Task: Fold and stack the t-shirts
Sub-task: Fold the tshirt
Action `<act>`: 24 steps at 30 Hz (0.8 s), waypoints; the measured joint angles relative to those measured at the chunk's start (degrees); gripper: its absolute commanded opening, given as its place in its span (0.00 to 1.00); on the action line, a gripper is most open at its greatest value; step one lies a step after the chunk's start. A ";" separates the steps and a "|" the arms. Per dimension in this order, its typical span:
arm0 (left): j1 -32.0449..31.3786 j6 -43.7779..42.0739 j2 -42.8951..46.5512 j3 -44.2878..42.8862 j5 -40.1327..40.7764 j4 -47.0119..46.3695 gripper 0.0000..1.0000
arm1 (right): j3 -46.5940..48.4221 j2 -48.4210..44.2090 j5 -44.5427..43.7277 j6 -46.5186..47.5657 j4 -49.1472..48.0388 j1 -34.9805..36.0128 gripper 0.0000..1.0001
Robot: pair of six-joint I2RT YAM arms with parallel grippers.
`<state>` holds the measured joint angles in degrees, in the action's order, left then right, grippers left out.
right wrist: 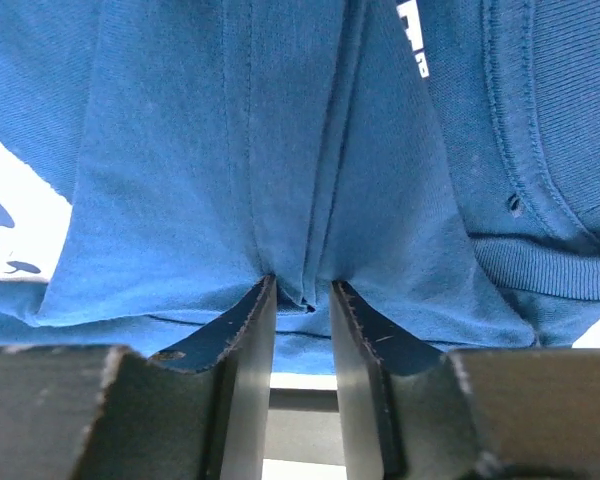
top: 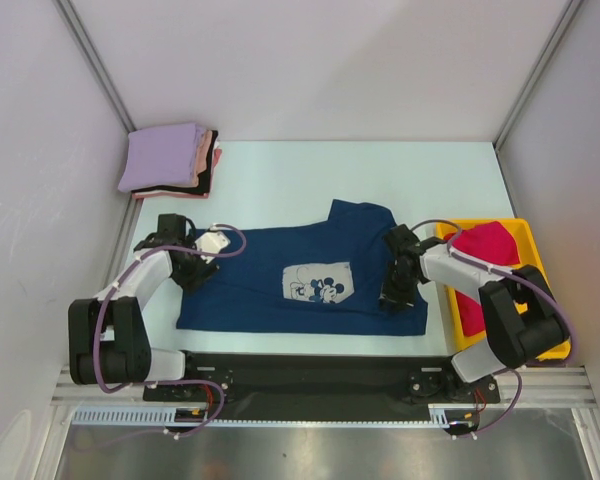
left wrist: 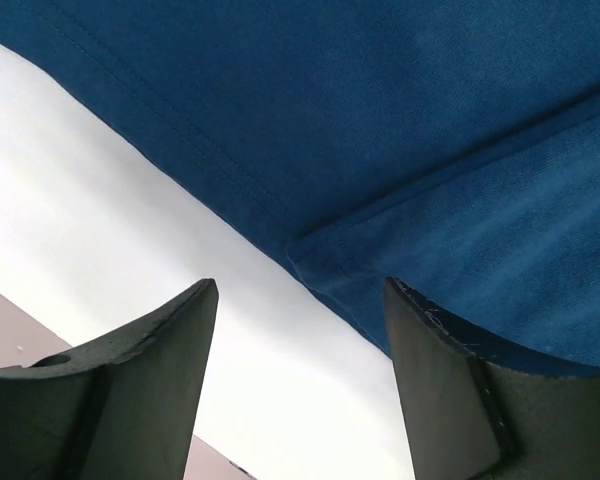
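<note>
A navy blue t-shirt (top: 270,275) with a white mouse print (top: 318,283) lies flat in the middle of the table. My left gripper (top: 193,268) hovers open at its left edge; in the left wrist view (left wrist: 300,300) one finger (left wrist: 440,380) overlaps the folded hem (left wrist: 380,120) and the other is over bare table. My right gripper (top: 392,295) presses down on the shirt's right side. In the right wrist view (right wrist: 303,290) its jaws are closing around a raised ridge of navy cloth (right wrist: 180,150). Folded t-shirts (top: 170,160), lavender on top, are stacked at the back left.
A yellow tray (top: 528,238) at the right edge holds a crimson shirt (top: 485,250), close behind my right arm. White walls and metal posts enclose the table. The black base rail (top: 300,375) runs along the near edge.
</note>
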<state>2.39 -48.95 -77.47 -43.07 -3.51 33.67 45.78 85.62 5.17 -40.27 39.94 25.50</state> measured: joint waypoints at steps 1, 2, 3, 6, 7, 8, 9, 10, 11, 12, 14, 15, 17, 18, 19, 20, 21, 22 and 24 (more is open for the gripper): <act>0.00 0.00 0.00 0.00 0.11 0.00 0.73 | 0.00 0.26 -0.02 -0.02 -0.07 0.07 0.31; 0.00 0.00 0.00 0.00 0.20 0.00 0.73 | 0.00 0.46 0.00 -0.02 -0.07 0.13 0.28; 0.00 0.00 0.00 0.00 0.24 0.00 0.73 | 0.04 0.57 0.00 0.00 -0.07 0.20 0.26; 0.00 0.00 0.00 0.00 0.28 0.00 0.73 | 0.59 0.90 0.09 -0.20 0.07 0.55 0.27; 0.00 0.00 0.00 0.00 0.28 0.00 0.73 | 1.05 1.05 0.07 -0.20 0.28 0.74 0.28; 0.00 0.00 0.00 0.00 0.28 0.00 0.73 | 1.64 1.16 0.04 -0.20 0.50 1.03 0.28; 0.00 0.00 0.00 0.00 0.28 0.00 0.73 | 2.16 1.18 0.00 -0.20 0.68 1.29 0.28; 0.00 0.00 0.00 0.00 0.28 0.00 0.73 | 2.80 1.18 -0.15 -0.20 0.87 1.64 0.28; 0.00 0.00 0.00 0.00 0.28 0.00 0.73 | 3.32 1.18 -0.17 -0.20 0.92 1.92 0.28; 0.00 0.00 0.00 0.00 0.28 0.00 0.73 | 3.69 1.20 -0.20 -0.17 0.85 2.08 0.28; 0.00 -0.02 0.00 0.00 0.28 0.00 0.73 | 4.04 1.57 -0.17 -0.17 0.87 2.29 0.24; 0.00 -0.02 0.00 0.00 0.31 0.00 0.72 | 4.15 2.01 -0.17 -0.11 0.87 2.36 0.21; 0.00 -0.02 0.00 0.00 0.31 -0.02 0.73 | 4.17 2.82 -0.37 0.02 0.92 2.40 0.08; 0.00 -0.02 0.00 0.00 0.31 0.00 0.73 | 4.17 3.08 -0.50 0.20 0.94 2.40 0.03; 0.00 -0.04 0.00 0.00 0.33 -0.02 0.73 | 4.20 3.21 -0.74 0.20 0.96 2.40 0.00; 0.00 -0.04 0.00 0.00 0.35 0.00 0.73 | 4.31 3.23 -0.90 0.26 1.11 2.40 0.00; 0.00 -0.07 0.00 0.00 0.35 -0.02 0.73 | 4.59 3.32 -1.18 0.26 1.46 2.40 0.00; 0.00 -0.04 0.00 0.00 0.35 -0.02 0.73 | 4.98 3.32 -1.25 0.26 1.64 2.40 0.00; 0.00 -0.04 0.00 0.00 0.37 -0.04 0.73 | 6.05 3.34 -1.29 0.28 1.99 2.45 0.00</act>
<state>2.39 -48.99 -77.47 -43.07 -3.14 33.63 51.83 88.97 3.88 -39.99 41.93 27.94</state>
